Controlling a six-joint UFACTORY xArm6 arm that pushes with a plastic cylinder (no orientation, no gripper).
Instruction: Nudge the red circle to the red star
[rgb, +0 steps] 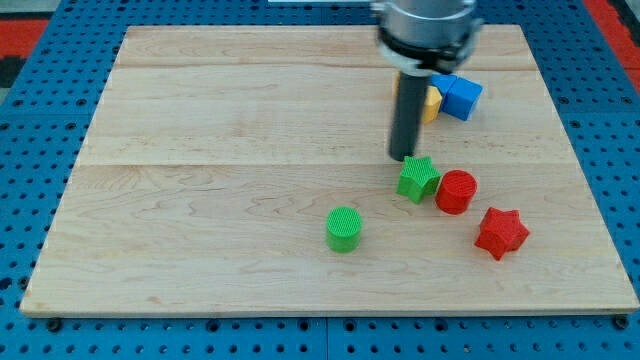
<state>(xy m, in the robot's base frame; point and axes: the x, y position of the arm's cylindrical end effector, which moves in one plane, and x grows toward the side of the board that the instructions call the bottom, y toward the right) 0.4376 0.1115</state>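
Note:
The red circle (456, 191) is a short red cylinder right of the board's middle. The red star (501, 233) lies just below and to its right, a small gap apart. My tip (404, 157) is the lower end of the dark rod, just above the green star (417, 179), which touches the red circle's left side. The tip is up and to the left of the red circle, not touching it.
A green circle (344, 228) stands lower, left of the green star. A blue block (461, 97) and a yellow block (431, 103) sit near the view's top right, partly behind the rod. The wooden board (200, 150) lies on a blue pegboard.

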